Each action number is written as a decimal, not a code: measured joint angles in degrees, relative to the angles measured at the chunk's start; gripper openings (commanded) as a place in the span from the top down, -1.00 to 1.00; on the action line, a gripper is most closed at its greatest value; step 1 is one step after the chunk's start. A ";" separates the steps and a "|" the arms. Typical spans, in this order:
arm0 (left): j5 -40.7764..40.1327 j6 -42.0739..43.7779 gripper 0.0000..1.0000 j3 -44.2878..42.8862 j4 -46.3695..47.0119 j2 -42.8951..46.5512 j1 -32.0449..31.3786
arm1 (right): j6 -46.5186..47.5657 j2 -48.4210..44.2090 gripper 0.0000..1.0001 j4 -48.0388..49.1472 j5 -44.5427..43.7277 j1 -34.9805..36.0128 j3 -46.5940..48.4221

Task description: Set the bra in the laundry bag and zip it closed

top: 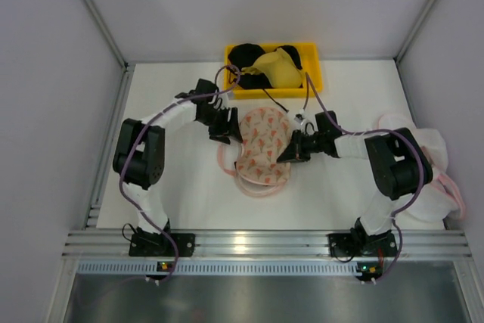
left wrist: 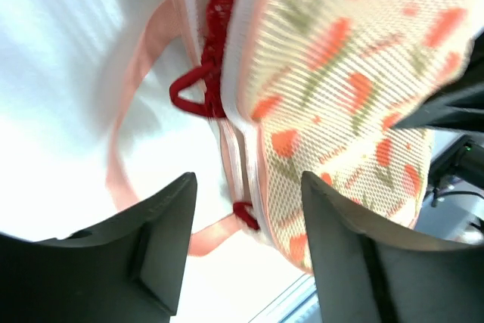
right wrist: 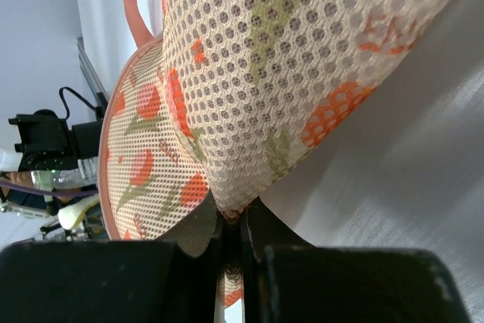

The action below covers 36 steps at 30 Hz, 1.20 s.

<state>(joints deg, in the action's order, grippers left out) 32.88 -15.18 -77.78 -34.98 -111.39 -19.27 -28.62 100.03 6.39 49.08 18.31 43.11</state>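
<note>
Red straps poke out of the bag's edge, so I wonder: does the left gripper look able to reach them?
Probably yes: the left gripper is open, and the bra strap lies just ahead with nothing between.

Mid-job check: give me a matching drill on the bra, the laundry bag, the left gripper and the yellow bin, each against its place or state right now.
Things:
1. bra
2. laundry bag
3. left gripper
4. yellow bin

Places or states:
A. mesh pinched in the shut right gripper
B. at the far edge of the table, with a yellow bra and black garments inside
C. red, inside the unzipped bag, a strap loop poking out
D. open, fingers apart at the bag's pink edge

Pairs: 1-C, 2-A, 3-D, 4-B
</note>
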 measured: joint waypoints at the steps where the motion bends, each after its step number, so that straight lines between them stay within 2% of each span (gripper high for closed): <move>1: -0.74 0.68 -0.29 0.39 0.09 2.10 0.37 | 0.04 -0.15 1.00 -0.13 -0.24 0.00 0.00; 4: -2.64 5.14 -0.43 1.77 0.11 10.05 1.29 | 0.11 -0.59 1.00 -0.48 -1.03 0.02 0.02; 9: -4.61 20.37 -0.36 1.40 -0.44 22.03 -1.01 | 0.31 -0.63 1.00 -1.36 -2.16 0.02 0.17; 11: -6.05 29.49 -0.31 -0.17 -2.67 24.37 -6.25 | 0.37 -0.63 1.00 -1.62 -2.51 0.02 0.20; 14: -8.50 42.21 -0.27 -1.05 -5.70 25.05 -18.16 | 0.35 -0.63 1.00 -1.84 -2.80 0.02 0.20; 19: -15.04 56.57 -0.20 1.95 -9.75 24.72 -36.54 | 0.22 -0.63 1.00 -2.73 -3.30 0.02 0.81; 22: -19.12 62.42 -0.15 2.62 -11.61 22.64 -44.46 | 0.00 -0.63 1.00 -2.89 -3.85 0.09 0.98; 27: -24.13 67.04 -0.14 -1.22 -13.33 12.90 -51.89 | -0.11 -0.63 1.00 -3.78 -4.92 0.61 1.64; 32: -28.63 69.42 -0.13 -10.03 -13.49 1.92 -54.97 | -0.22 -0.63 1.00 -4.31 -5.62 0.79 1.95; 36: -34.29 71.87 -0.12 -13.62 -13.53 -3.58 -55.10 | -0.55 -0.66 1.00 -4.66 -6.40 0.83 1.95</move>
<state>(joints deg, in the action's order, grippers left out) -1.41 56.69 -91.39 -48.51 -114.98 -74.37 -29.17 99.37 1.74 42.68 19.14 45.06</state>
